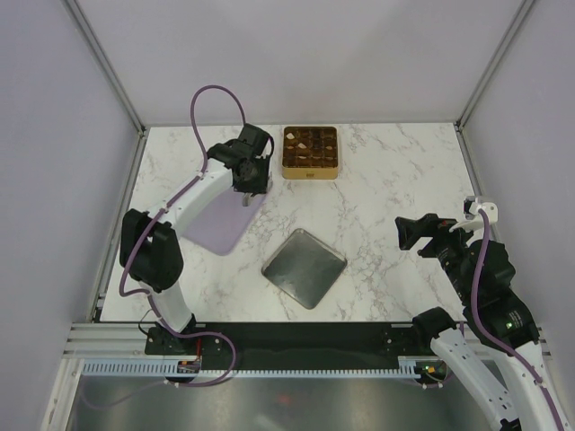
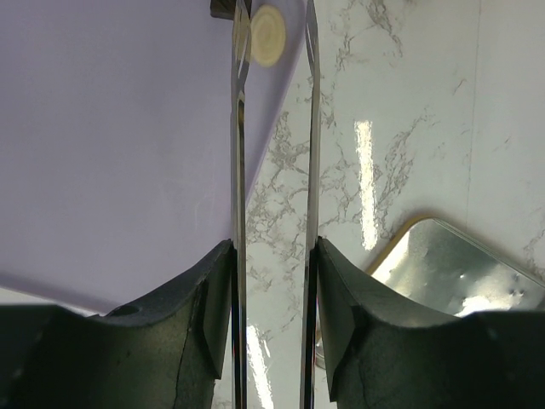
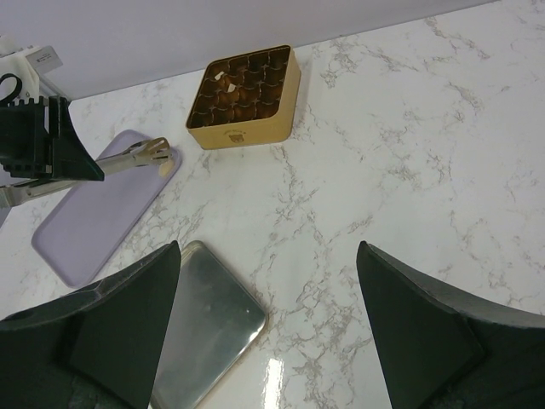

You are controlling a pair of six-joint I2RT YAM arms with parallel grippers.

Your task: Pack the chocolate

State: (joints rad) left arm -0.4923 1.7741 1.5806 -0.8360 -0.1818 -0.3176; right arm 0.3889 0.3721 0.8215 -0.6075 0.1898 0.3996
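From above: left gripper [image 1: 244, 199] down over the far right corner of the lilac board [image 1: 220, 229], thin blades pointing at it; too small here to tell how far apart; gold tin [image 1: 310, 171] just beyond and to the right on the marble table [image 1: 386, 171], most of its grid cells empty, a few with pale chocolates; square metal lid [image 1: 304, 267] lying flat near the table's middle, apart from board and tin; right gripper [image 1: 406, 233] well off to the right above bare marble, nothing in it.

From the left wrist: two long blades [image 2: 239, 170] running up the frame with a clear gap between; cream piece [image 2: 267, 35], round and pale, between their tips over the board's edge, close against the left blade, a strip of lilac showing between it and the right one; parted, then, and not pinching; cannot tell whether resting on the board or lifted; corner of the lid at lower right.

From the right wrist: both black fingers [image 3: 111, 324] spread wide at the frame's bottom corners, released, holding nothing; marble and lid between them; farther off, the tin with its chocolates, and the left blades with the cream piece at their tip by the board's corner.
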